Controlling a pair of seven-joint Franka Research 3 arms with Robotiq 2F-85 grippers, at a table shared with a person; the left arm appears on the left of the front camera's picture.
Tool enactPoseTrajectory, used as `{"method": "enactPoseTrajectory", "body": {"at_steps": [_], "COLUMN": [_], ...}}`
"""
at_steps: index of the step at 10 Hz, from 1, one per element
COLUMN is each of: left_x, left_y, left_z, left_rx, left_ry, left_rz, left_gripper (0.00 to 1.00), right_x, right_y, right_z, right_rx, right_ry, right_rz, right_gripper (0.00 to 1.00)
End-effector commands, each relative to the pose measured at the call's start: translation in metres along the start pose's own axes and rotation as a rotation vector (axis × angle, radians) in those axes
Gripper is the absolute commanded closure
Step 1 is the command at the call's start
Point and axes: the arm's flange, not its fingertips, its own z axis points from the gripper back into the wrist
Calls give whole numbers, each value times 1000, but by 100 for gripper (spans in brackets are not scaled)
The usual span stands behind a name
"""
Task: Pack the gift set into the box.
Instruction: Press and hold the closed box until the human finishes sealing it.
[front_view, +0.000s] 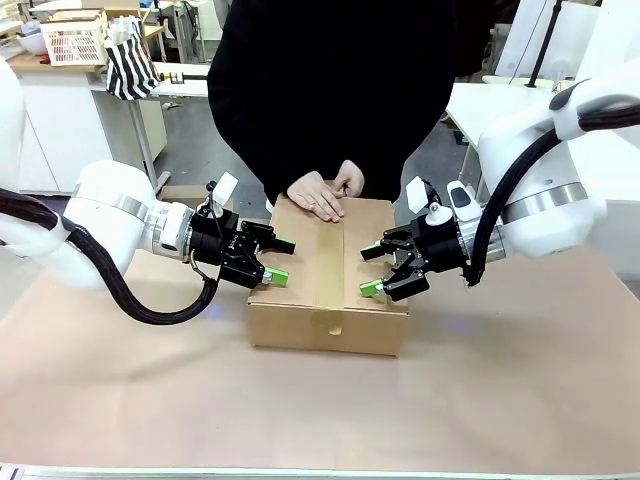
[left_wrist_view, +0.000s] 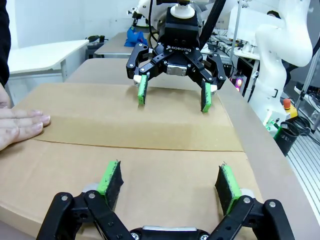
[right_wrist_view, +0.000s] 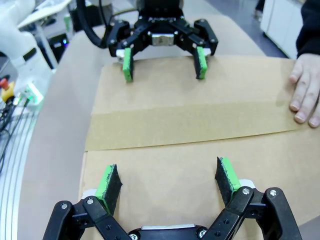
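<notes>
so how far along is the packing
Looks nearly done: the box is closed, tape runs along its seam, and no gift set shows outside. The person's hands rest on its far edge. Left gripper and right gripper flank it, open.

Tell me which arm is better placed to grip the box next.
Neither clearly: the left gripper and right gripper both sit open at opposite sides of the box, mirrored. A hand holds its far edge.

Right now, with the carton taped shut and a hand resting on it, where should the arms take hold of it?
Probably by its two long side walls, one gripper from each side. The box is closed, flat-topped and far wider than either open gripper, so no single pinch fits. The left gripper and right gripper already face those sides, while the person's hand rests on the far edge.
</notes>
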Motion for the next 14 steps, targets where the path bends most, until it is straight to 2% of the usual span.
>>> {"method": "enactPoseTrajectory", "body": {"at_steps": [1,14], "left_x": [0,0], "left_y": [0,0], "left_z": [1,1], "left_rx": [3,3], "left_ry": [3,3], "left_rz": [-7,-7], "left_gripper": [0,0], "right_x": [-2,-2], "right_y": [0,0], "right_z": [0,0], "right_rx": [-19,-19], "right_ry": [-5,-5], "right_rz": [13,13], "right_gripper": [0,0]}}
